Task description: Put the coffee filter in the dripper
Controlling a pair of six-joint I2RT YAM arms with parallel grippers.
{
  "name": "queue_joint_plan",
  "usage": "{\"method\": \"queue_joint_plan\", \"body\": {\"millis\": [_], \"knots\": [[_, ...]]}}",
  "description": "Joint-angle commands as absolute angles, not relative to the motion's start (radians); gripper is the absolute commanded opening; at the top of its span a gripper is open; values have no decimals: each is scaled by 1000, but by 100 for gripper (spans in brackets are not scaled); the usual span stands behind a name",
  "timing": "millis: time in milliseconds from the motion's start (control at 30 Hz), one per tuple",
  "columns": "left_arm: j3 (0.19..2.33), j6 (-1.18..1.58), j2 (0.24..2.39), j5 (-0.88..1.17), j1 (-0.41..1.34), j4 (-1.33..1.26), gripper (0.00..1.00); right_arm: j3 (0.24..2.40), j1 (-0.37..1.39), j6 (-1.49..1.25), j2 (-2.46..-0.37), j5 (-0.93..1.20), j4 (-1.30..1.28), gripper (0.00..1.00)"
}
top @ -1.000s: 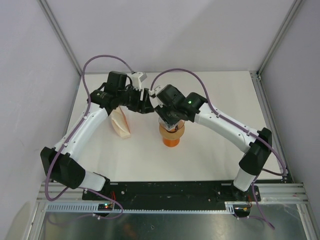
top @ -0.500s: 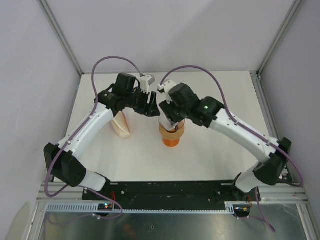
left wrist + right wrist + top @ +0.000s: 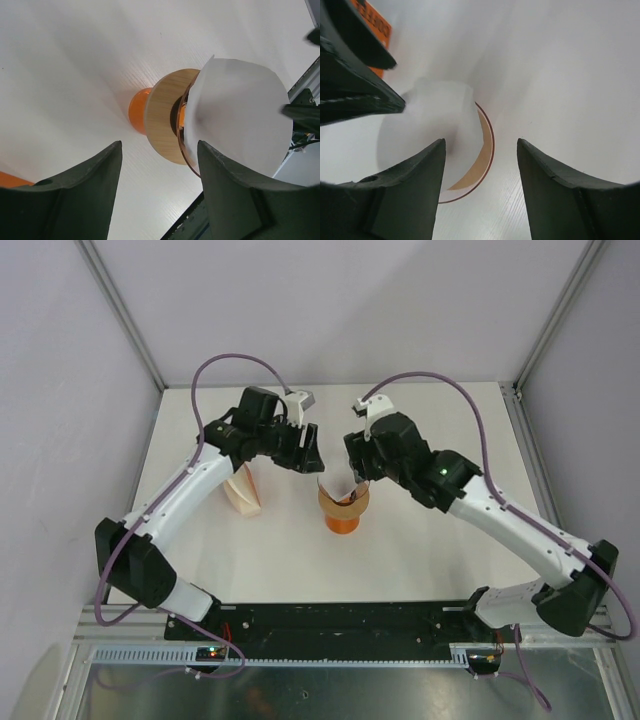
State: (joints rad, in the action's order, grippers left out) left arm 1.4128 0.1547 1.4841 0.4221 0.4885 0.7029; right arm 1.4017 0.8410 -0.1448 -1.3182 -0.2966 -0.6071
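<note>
Left gripper: we log its dark fingers spread wide, nothing between them. Right gripper: likewise wide and empty. Between the two, just beneath their tips, we list the thin white paper coffee filter, seated in the translucent pinkish-orange cone-shaped plastic dripper and held by neither pair of fingers. Its upper edge stands above the round rim, and it leans to one side, leaving part of the inner wall bare. Under the dripper we note a round pale wooden collar and an orange cup-like base. Beside the left arm, on the side toward the right gripper, a cream wedge-shaped stack of folded filters lies on the white table.
</note>
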Motion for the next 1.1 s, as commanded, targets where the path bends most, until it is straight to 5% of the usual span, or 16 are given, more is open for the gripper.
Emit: {"method": "queue_joint_plan", "body": {"millis": [0,1067], "knots": [[1430,170,1481,424,498,666,66,1347,804,-189,-1359,-248,-580,63],[1299,114,1519,424,500,653,63,1227,718,-181,-1421,-136,-535,60]]}}
